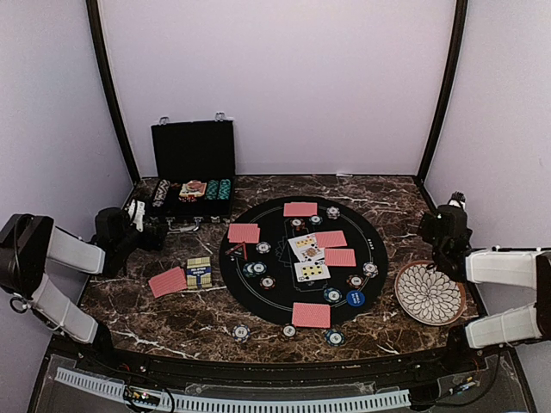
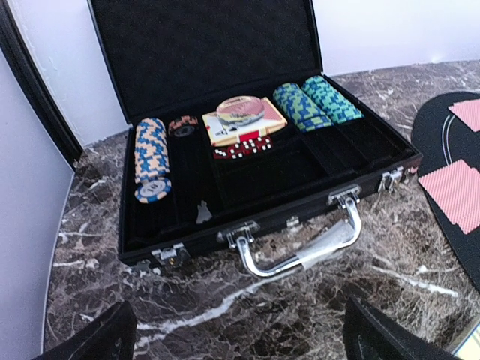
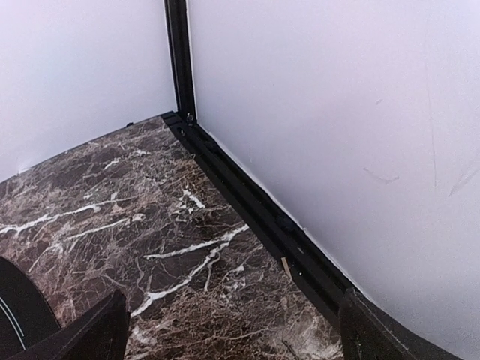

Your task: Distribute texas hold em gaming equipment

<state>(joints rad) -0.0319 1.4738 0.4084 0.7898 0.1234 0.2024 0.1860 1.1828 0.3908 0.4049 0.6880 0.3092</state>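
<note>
Left end effector (image 1: 138, 217) and right end effector (image 1: 449, 215) both gape wide, empty. Red-backed cards (image 1: 311, 315) and poker chips (image 1: 332, 295) lie spread over the black mat (image 1: 277, 306) — cards thin and slick, probably best lifted by an edge; chips stiff, light, pinched across the rim.

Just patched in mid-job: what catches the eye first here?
The round black mat mid-table, strewn with red-backed cards and poker chips around face-up cards. Far left behind it, the open black case holds chip stacks; a white patterned plate sits right of the mat.
</note>
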